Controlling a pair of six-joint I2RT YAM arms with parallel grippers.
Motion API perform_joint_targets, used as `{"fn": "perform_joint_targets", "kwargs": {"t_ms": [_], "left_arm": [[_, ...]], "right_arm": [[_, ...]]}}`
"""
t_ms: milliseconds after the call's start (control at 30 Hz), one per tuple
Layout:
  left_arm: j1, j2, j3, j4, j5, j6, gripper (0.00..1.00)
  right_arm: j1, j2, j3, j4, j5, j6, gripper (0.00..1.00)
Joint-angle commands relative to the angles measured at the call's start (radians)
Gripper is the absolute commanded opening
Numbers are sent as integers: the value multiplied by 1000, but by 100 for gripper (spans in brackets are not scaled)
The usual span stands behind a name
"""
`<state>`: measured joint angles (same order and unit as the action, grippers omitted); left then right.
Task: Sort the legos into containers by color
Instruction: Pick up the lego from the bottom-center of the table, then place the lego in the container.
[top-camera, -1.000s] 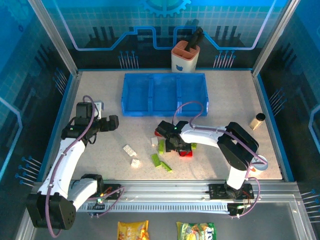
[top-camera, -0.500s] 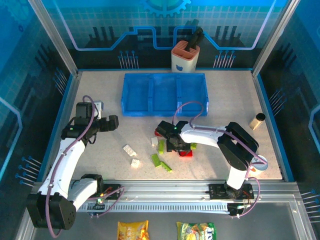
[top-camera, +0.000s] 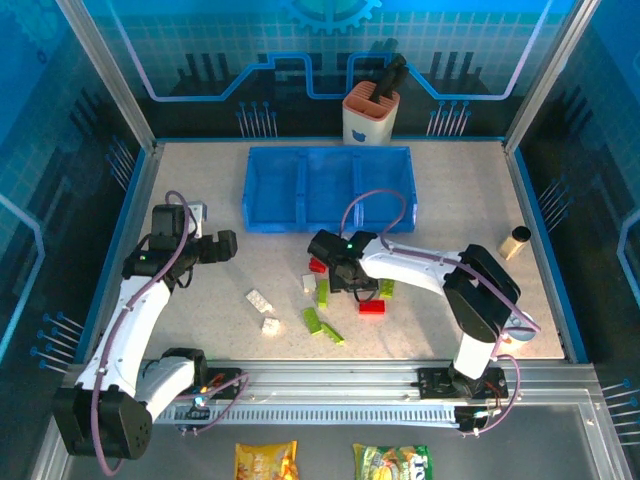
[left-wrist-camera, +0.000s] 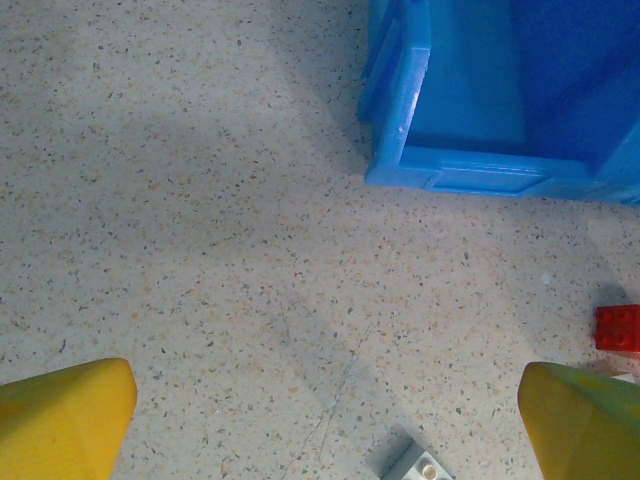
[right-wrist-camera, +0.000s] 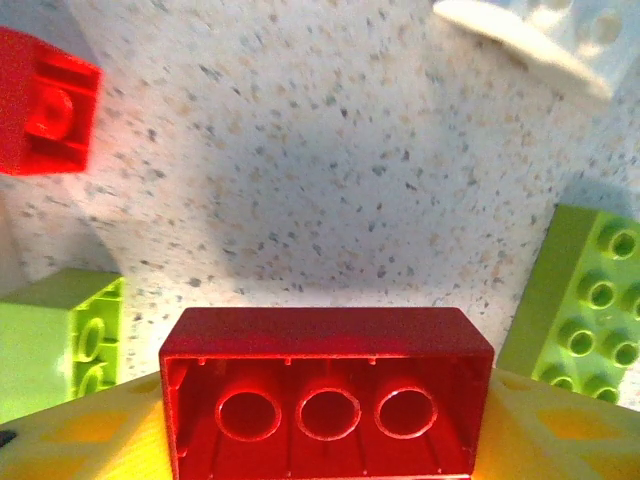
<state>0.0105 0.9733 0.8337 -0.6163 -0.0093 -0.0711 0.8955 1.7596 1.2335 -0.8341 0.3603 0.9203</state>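
In the right wrist view my right gripper (right-wrist-camera: 327, 425) is shut on a red lego (right-wrist-camera: 327, 390), hollow underside towards the camera, just above the table. Below it lie another red lego (right-wrist-camera: 40, 100), two green ones (right-wrist-camera: 60, 340) (right-wrist-camera: 590, 300) and a white one (right-wrist-camera: 530, 40). From above, the right gripper (top-camera: 338, 272) hangs over the scattered legos, with a red lego (top-camera: 371, 307), green legos (top-camera: 323, 292) and white legos (top-camera: 259, 299) around it. The blue tray of containers (top-camera: 330, 228) lies behind. My left gripper (top-camera: 222, 245) stands open and empty, left of the pile.
An orange-and-white cup (top-camera: 371, 115) with a black tool stands behind the tray. A small tan cylinder (top-camera: 515, 242) sits at the right edge. The left wrist view takes in the tray's corner (left-wrist-camera: 450, 170), a white lego (left-wrist-camera: 415, 465) and a red lego (left-wrist-camera: 618, 328).
My right gripper closed on the red lego and moved a little up and left, uncovering the red lego on the table in front of it. The left arm stayed still.
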Motion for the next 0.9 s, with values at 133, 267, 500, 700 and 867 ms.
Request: {"fn": "perform_joint_targets", "kwargs": {"t_ms": [133, 267, 500, 700, 867], "left_arm": [[10, -15, -10, 6, 12, 21, 99], [13, -15, -9, 6, 13, 21, 99], [19, -17, -10, 7, 10, 22, 99], [22, -16, -9, 6, 11, 22, 99], [23, -17, -9, 6, 11, 24, 99]], "right_arm": [[-124, -37, 116, -53, 2, -170, 66], [-220, -24, 165, -44, -51, -274, 65], [-385, 39, 274, -37, -104, -409, 65], [-486, 139, 371, -20, -145, -481, 65], [-540, 245, 465, -24, -166, -528, 65]]}}
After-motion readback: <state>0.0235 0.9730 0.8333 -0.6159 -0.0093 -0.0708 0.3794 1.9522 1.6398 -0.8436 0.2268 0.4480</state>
